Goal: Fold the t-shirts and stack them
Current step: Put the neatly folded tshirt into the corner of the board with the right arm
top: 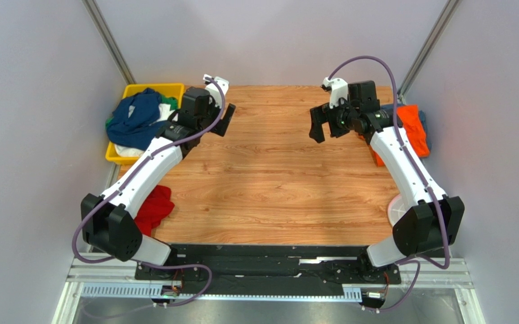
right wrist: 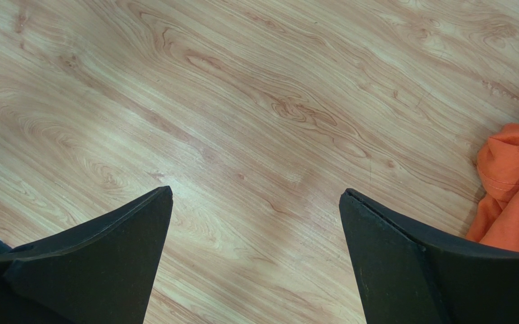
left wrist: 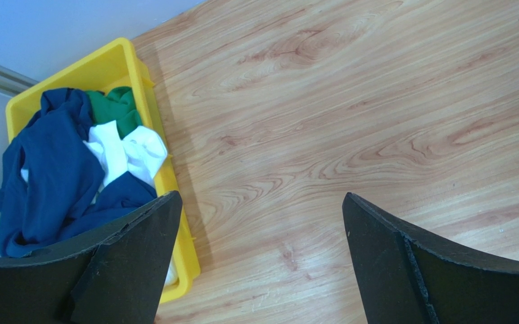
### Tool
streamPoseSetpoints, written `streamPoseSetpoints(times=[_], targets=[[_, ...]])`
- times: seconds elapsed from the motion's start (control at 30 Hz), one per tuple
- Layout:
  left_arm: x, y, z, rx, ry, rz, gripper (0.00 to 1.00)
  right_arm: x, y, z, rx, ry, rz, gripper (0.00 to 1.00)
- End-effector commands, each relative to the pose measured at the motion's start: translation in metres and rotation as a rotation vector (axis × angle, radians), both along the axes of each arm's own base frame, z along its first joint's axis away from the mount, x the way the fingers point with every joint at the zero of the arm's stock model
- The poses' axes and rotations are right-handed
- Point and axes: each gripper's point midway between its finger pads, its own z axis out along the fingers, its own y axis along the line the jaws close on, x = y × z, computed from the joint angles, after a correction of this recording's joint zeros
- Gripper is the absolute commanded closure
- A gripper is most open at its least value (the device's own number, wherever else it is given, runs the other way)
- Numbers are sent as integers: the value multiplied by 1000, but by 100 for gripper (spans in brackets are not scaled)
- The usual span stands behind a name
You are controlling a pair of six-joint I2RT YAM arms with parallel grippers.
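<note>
Pale grey walls close in a wood-grain bench (top: 269, 189), with both arms reaching from its near edge toward the far side.

The left tool (left wrist: 260, 202) hangs over bare wood near the far left corner. Its two black jaws are spread wide and there is nothing between them. Just to its left is a yellow plastic tray (left wrist: 116, 57) set against the bench's left edge. A crumpled navy blue cloth t-shirt (left wrist: 52, 169) is heaped on top in the tray. A white cloth t-shirt (left wrist: 123, 152) is bunched against the tray's inner wall, and a green cloth t-shirt (left wrist: 116, 108) shows behind it. Nearer the arm bases, a rumpled red cloth t-shirt (top: 155, 206) lies near the bench's left edge, partly hidden by the left arm.

The right tool (right wrist: 255, 192) hovers over bare wood toward the far right. Its jaws are equally wide apart and grip nothing. To its right, apart from the fingers, a bright orange cloth t-shirt (right wrist: 515, 196) lies at the bench's right edge. A sliver of steel-blue cloth (top: 423, 121) peeks out from under it. Closer to the right arm's base, a round white disc (top: 395, 210) sits at the bench's edge, mostly covered by the arm.
</note>
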Motion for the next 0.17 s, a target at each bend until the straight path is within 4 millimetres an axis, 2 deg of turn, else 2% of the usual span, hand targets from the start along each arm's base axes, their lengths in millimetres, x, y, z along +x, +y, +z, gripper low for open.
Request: streamPoseSetpoints(times=[0.0,0.13], targets=[[4,-3,4,-25,-21,10,2,3,0,10,-7,-58,-10,0],[3,-2,5,-25,-25,12,2,2,0,10,-10,-62,-9,0]])
